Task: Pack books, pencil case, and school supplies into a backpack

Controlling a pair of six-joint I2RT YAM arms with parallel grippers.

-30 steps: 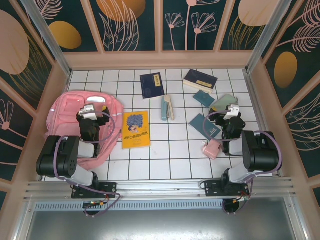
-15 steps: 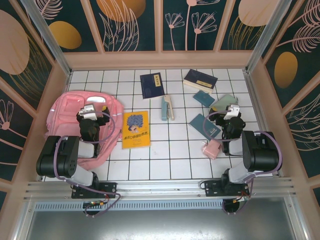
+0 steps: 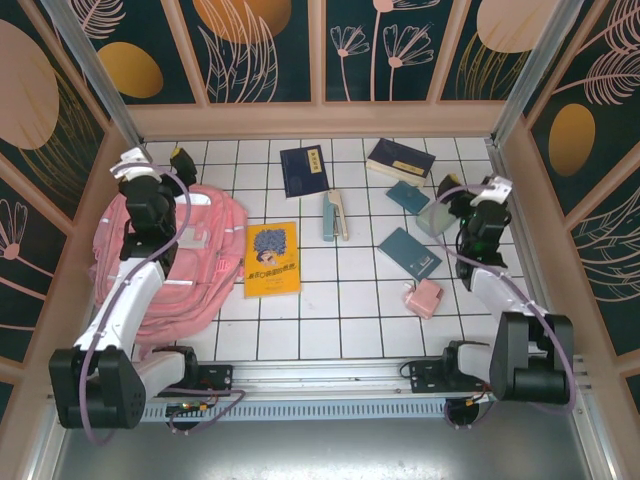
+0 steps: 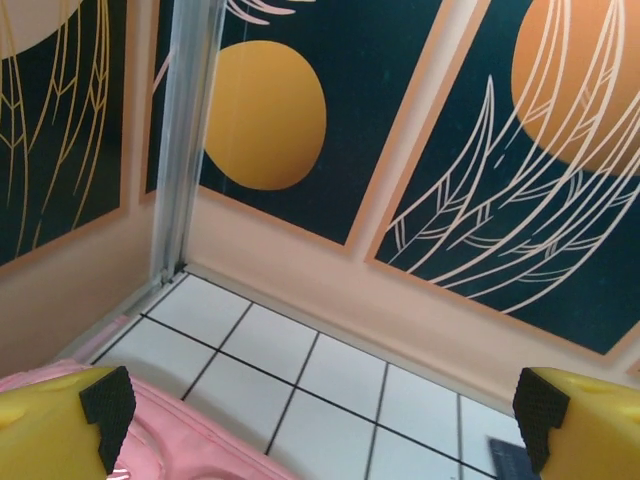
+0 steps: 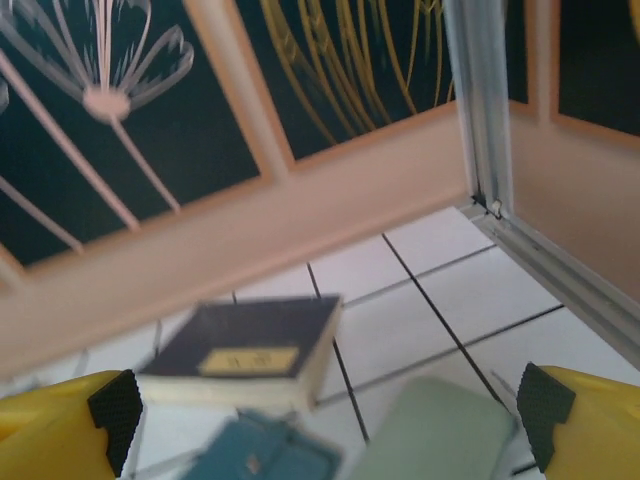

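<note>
Top external, near to far. Closest to the near edge is the pink block, alone on the desk. Next out are the yellow book mid-desk and the near teal pad to its right. The backpack lies flat along the left side. (rk)

Is the bag open? (jl)

Can't tell from this angle. Further out are the teal-and-beige bar and the mint pouch, with the far teal pad just beside the pouch. The far row has the left navy book and the right navy book. (rk)

Tools? (jl)

The left tool is raised over the backpack's far corner. The right tool is raised over the mint pouch. Both have jaws spread wide with nothing held. Each wrist view shows open space between the jaws. (rk)

Why that layout? (jl)

My read is that everything lies flat and single, nothing stacked, so each item can be picked on its own. The bag is on the left arm's side and the small stuff is mostly on the right. I'd guess left tends the bag and right feeds it. The yellow book sits just beside the bag, so it's the easy first pick. (rk)

Counts? (jl)

Three books, one yellow and two navy. Two teal pads, one pouch (likely the pencil case), one pink block, one bar. That's eight loose items, all out on the desk, plus one backpack. Judging from that, nothing is packed yet. (rk)
</note>
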